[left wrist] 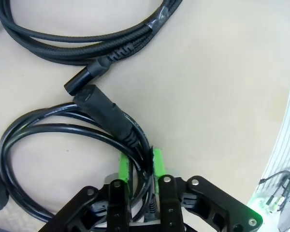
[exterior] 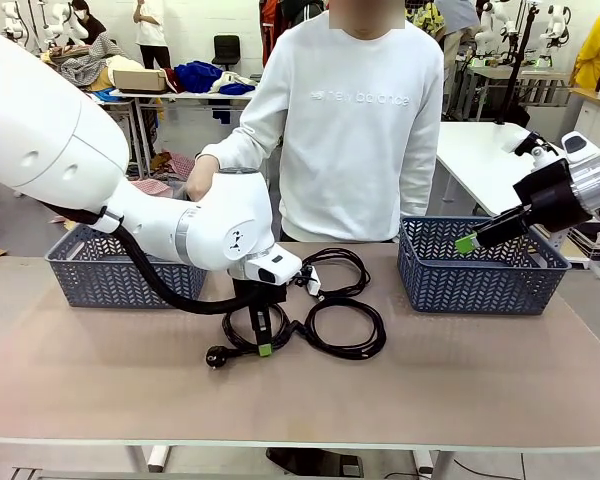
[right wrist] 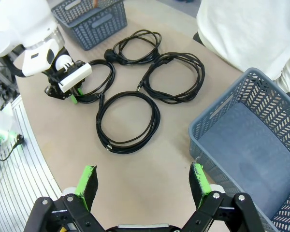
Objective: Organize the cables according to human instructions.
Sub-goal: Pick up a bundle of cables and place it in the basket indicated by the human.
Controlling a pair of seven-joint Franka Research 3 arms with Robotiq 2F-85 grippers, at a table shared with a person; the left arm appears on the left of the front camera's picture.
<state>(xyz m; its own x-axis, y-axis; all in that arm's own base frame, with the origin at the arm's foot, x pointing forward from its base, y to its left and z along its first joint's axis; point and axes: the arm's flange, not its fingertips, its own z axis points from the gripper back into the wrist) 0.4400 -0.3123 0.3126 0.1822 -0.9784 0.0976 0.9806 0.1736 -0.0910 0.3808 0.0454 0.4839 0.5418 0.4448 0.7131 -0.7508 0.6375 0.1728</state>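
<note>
Several black cables lie coiled in the middle of the table. My left gripper points down onto the nearest left coil, by its loose plug. In the left wrist view my left gripper is shut on that coil's strands, pinched between the green pads. Another cable runs above it. From the right wrist, the left gripper sits on one coil, and three more coils lie free. My right gripper hangs open in front of the right basket, holding nothing.
A grey basket stands at the table's left and another at the right. A person in a white sweater stands at the far edge, one hand above the left basket. Bare tabletop lies in front.
</note>
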